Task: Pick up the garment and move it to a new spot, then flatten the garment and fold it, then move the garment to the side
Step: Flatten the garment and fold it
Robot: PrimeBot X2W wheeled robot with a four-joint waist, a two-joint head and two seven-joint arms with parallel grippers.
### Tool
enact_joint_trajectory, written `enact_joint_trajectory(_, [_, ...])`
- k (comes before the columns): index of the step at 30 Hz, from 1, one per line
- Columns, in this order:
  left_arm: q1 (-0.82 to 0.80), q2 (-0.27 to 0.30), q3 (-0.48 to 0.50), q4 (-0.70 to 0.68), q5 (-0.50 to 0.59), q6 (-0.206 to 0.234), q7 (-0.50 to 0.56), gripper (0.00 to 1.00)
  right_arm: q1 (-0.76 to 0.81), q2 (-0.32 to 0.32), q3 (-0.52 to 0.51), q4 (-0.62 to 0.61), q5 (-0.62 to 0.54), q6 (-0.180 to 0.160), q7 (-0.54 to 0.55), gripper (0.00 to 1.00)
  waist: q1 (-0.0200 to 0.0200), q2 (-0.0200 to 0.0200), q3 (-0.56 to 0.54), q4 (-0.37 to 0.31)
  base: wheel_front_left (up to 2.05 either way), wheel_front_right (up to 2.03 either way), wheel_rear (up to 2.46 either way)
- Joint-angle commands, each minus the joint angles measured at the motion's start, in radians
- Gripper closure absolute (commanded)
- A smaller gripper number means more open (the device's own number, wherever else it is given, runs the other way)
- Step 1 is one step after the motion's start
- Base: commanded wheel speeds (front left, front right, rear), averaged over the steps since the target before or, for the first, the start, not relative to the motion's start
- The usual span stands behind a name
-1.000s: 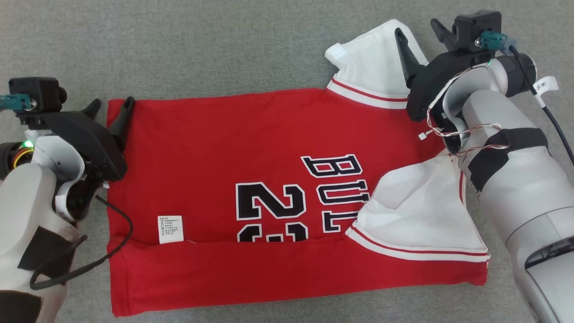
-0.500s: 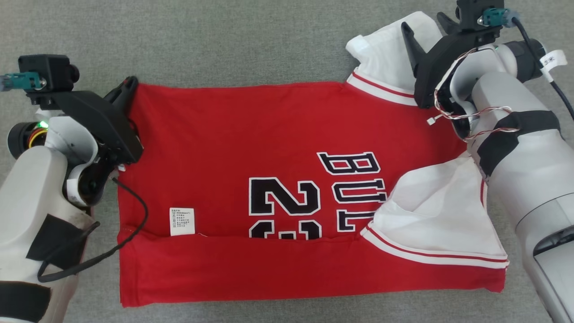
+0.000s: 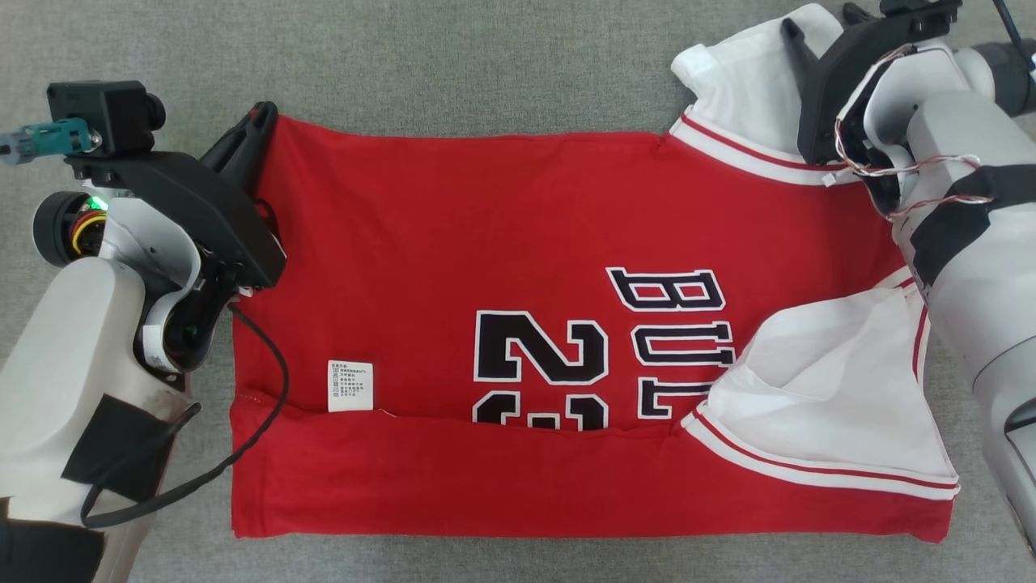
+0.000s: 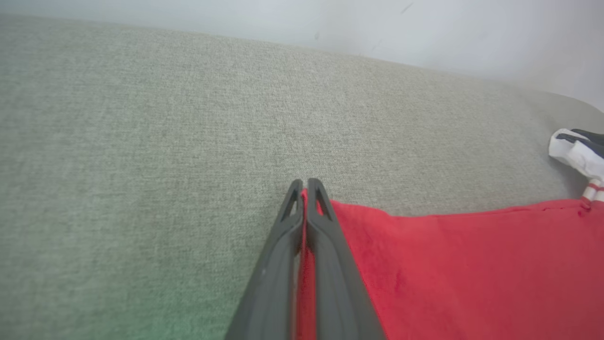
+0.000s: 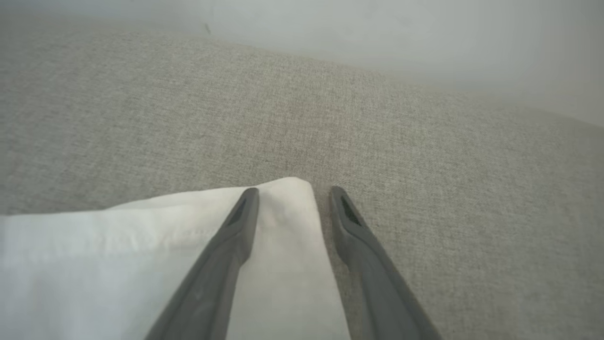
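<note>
The garment (image 3: 486, 243) is a red jersey with black lettering and white sleeves, spread on a grey fabric surface. My left gripper (image 3: 261, 113) is shut on its far left corner. In the left wrist view the two fingers (image 4: 304, 182) pinch the red cloth (image 4: 448, 264) between them. My right gripper (image 3: 819, 18) is open at the far right, over the tip of the far white sleeve (image 3: 745, 89). In the right wrist view its jaws (image 5: 295, 190) stand apart. One finger lies on the sleeve (image 5: 141, 245) and the other on the bare surface beside it.
The near hem is folded up over the jersey, with a white care label (image 3: 350, 385) showing. A second white sleeve (image 3: 834, 380) lies turned over the lettering at the right. Grey fabric (image 3: 486, 65) extends beyond the garment to a pale wall (image 4: 424, 28).
My left gripper has closed on the garment's far left corner. The right gripper stays open over the white sleeve. The whole head picture has shifted, so the camera has moved.
</note>
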Motion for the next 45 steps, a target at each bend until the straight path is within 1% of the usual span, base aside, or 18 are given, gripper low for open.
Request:
enact_joint_trajectory(1, [0.016,0.004,0.002,-0.010,0.005,0.003,-0.005,1.00,0.006,0.007,-0.003,0.009,-0.006,-0.003,0.011,1.00,0.0000,0.0000,0.004,0.000,0.00,0.00,0.00])
enact_joint_trajectory(5, [0.029,0.011,0.009,-0.025,-0.001,0.011,-0.012,1.00,-0.012,0.015,-0.016,0.009,-0.012,-0.003,-0.002,1.00,0.0000,0.0000,-0.005,-0.009,0.00,0.00,0.00])
enact_joint_trajectory(9, [0.052,0.015,0.017,-0.020,-0.006,0.019,-0.028,1.00,-0.017,0.024,-0.031,0.006,-0.011,-0.003,-0.067,1.00,0.0000,0.0000,-0.033,-0.024,0.00,0.00,0.00])
enact_joint_trajectory(14, [0.098,0.023,0.027,-0.004,-0.017,0.027,-0.051,1.00,0.056,0.028,-0.024,-0.014,0.014,-0.003,-0.168,1.00,0.0000,0.0000,-0.094,-0.052,0.00,0.00,0.00])
enact_joint_trajectory(16, [0.107,0.025,0.029,-0.002,-0.020,0.029,-0.054,1.00,0.070,0.027,-0.021,-0.023,0.025,-0.003,-0.184,1.00,0.0000,0.0000,-0.103,-0.058,0.00,0.00,0.00])
enact_joint_trajectory(17, [0.125,0.024,0.032,0.000,-0.025,0.032,-0.062,1.00,0.101,0.020,-0.016,-0.048,0.044,-0.003,-0.221,1.00,0.0000,0.0000,-0.120,-0.067,0.00,0.00,0.00])
enact_joint_trajectory(19, [0.143,0.026,0.035,0.004,-0.028,0.034,-0.068,1.00,0.139,0.011,-0.005,-0.077,0.065,-0.003,-0.254,1.00,0.0000,0.0000,-0.136,-0.075,0.00,0.00,0.00])
enact_joint_trajectory(23, [0.180,0.029,0.035,0.011,-0.035,0.033,-0.081,1.00,0.212,-0.006,0.021,-0.160,0.115,-0.003,-0.300,1.00,0.0000,0.0000,-0.167,-0.089,0.00,0.00,0.00])
enact_joint_trajectory(29, [0.230,0.029,0.041,0.008,-0.046,0.041,-0.103,1.00,0.350,-0.056,0.065,-0.327,0.201,-0.003,-0.332,1.00,0.0000,0.0000,-0.204,-0.103,0.00,0.00,0.00])
enact_joint_trajectory(33, [0.268,0.034,0.043,-0.003,-0.051,0.043,-0.119,1.00,0.455,-0.089,0.059,-0.443,0.249,-0.002,-0.341,1.00,0.0000,0.0000,-0.223,-0.107,0.00,0.00,0.00])
enact_joint_trajectory(34, [0.268,0.034,0.043,-0.003,-0.051,0.043,-0.119,1.00,0.455,-0.089,0.059,-0.443,0.249,-0.002,-0.341,1.00,0.0000,0.0000,-0.223,-0.107,0.00,0.00,0.00])
enact_joint_trajectory(39, [0.315,0.039,0.049,-0.025,-0.056,0.049,-0.143,1.00,0.587,-0.123,0.014,-0.578,0.281,-0.002,-0.345,1.00,0.0000,0.0000,-0.235,-0.108,0.00,0.00,0.00])
enact_joint_trajectory(45, [0.383,0.028,0.052,-0.066,-0.057,0.053,-0.187,1.00,0.752,-0.123,-0.073,-0.732,0.270,-0.003,-0.346,1.00,0.0000,0.0000,-0.250,-0.105,0.00,0.00,0.00])
